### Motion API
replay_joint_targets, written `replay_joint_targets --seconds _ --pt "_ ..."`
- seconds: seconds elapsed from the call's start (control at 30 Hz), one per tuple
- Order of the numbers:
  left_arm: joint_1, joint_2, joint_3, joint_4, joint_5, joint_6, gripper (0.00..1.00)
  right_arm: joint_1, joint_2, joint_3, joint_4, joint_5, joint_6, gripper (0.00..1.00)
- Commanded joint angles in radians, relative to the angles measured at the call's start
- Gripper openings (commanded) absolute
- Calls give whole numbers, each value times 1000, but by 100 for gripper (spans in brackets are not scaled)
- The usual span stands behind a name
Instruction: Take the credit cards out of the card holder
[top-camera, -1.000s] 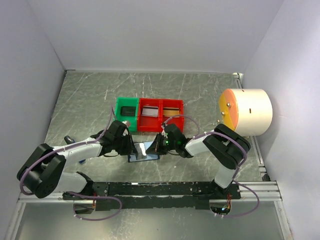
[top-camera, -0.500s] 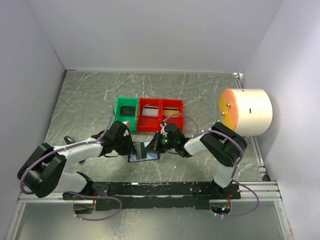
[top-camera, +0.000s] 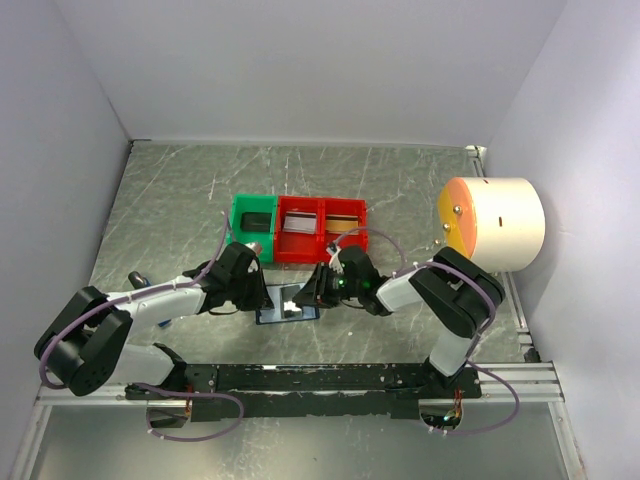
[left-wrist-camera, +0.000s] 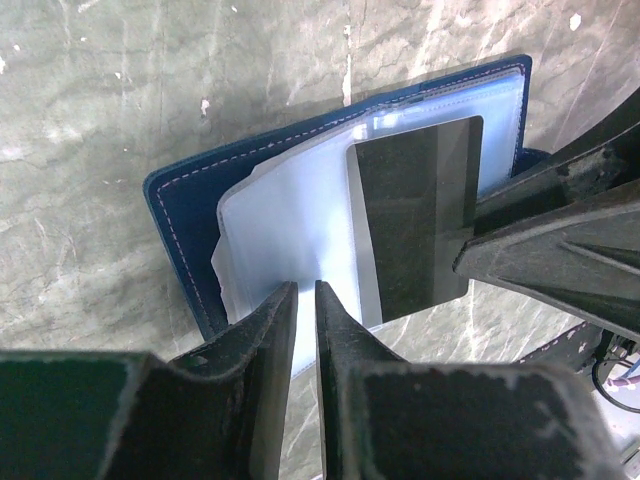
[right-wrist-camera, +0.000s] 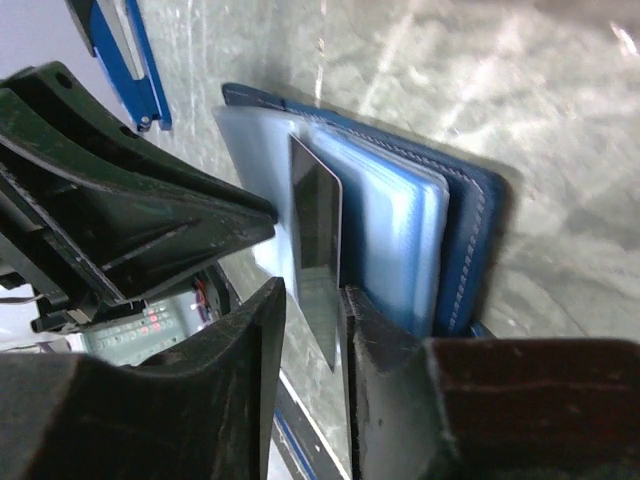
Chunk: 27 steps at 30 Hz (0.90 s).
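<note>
The navy card holder (left-wrist-camera: 185, 215) lies open on the table between both grippers, its clear sleeves fanned out. My left gripper (left-wrist-camera: 305, 288) is shut on the edge of one clear sleeve. A dark credit card (left-wrist-camera: 415, 215) sticks halfway out of a sleeve toward the right gripper. In the right wrist view this card (right-wrist-camera: 316, 215) stands edge-on between the fingers of my right gripper (right-wrist-camera: 312, 292). The jaws are open, with a gap beside the left finger. From above, the holder (top-camera: 300, 314) sits under both grippers.
A green bin (top-camera: 238, 212) and a red two-part bin (top-camera: 322, 212) stand just behind the holder, with cards inside. A large white cylinder with an orange face (top-camera: 495, 222) lies at the right. A small blue tag (right-wrist-camera: 120, 50) lies beyond the left gripper.
My right gripper has gone from shut to open around the dark card. The left jaws have narrowed onto the clear sleeve. The holder has stayed in place.
</note>
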Motion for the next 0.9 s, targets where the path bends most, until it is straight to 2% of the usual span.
replay_joint_targets --seconds 0.0,0.17,0.33,0.57,0.87 --pt "-15 35 -24 -47 -10 31 27 -1 39 45 27 -35 -25 30" --pt "-18 41 -28 -45 -11 25 27 -1 82 62 45 -39 -16 29" --pt "-20 28 -27 -56 -24 18 26 -3 104 46 94 -52 9 19" --pt "-20 6 -32 -69 -40 8 27 -7 44 30 10 -8 -30 1" --pt "-20 -42 -45 -80 -50 -6 27 -7 -33 25 -64 13 -69 0"
